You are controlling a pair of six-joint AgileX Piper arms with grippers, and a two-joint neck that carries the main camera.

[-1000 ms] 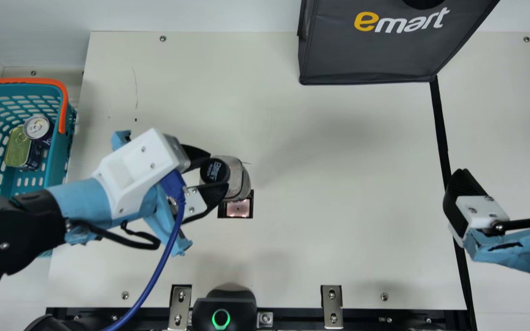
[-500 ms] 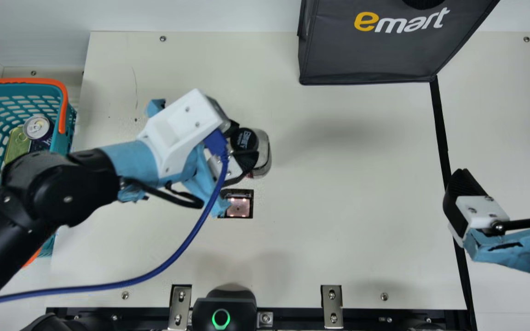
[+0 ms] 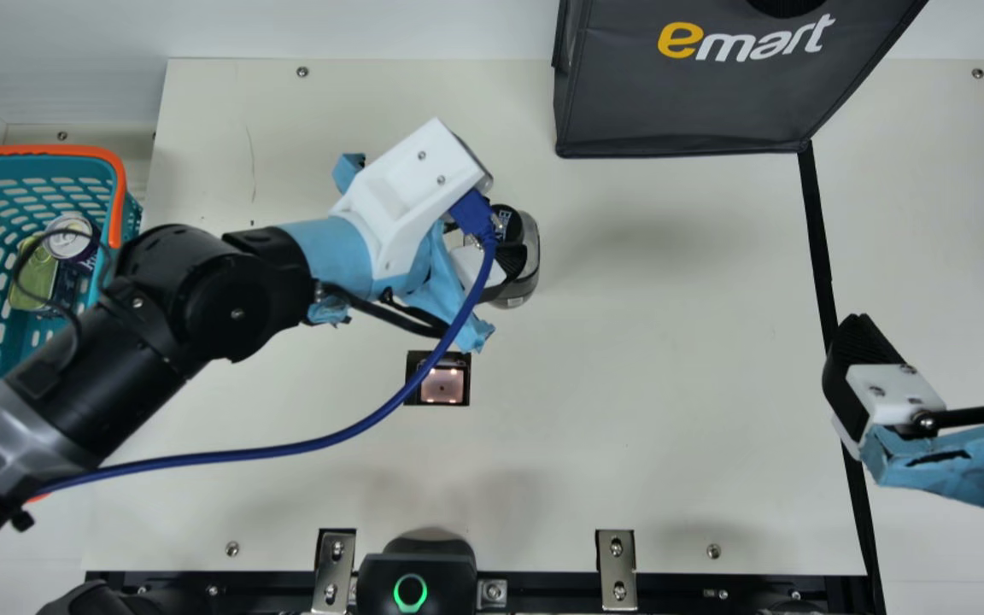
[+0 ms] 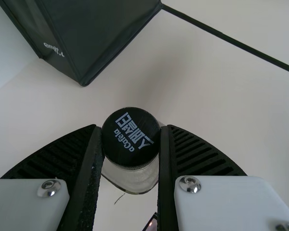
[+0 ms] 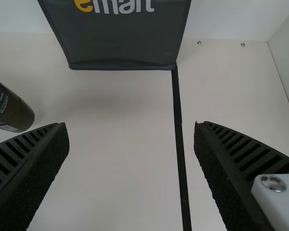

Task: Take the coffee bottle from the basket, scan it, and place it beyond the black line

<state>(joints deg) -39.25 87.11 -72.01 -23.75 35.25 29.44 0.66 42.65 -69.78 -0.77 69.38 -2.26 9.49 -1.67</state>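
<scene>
Coffee bottle point(image 3: 530, 256), clamped near its black cap point(image 4: 129, 137) in the left pincer point(image 4: 131, 129), is short of the black line point(image 3: 816, 239). Gripped that high, it could swing and topple at release; the right pincer point(image 5: 130, 125), spread wide over the line, risks a knock.

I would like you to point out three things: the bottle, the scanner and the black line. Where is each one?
Bottle point(image 4: 130, 139): left wrist view, on its black cap.
Scanner point(image 3: 442, 386): main view, on its lit window.
Black line point(image 3: 815, 213): main view, on its stretch just below the bag point(image 3: 688, 94).
</scene>
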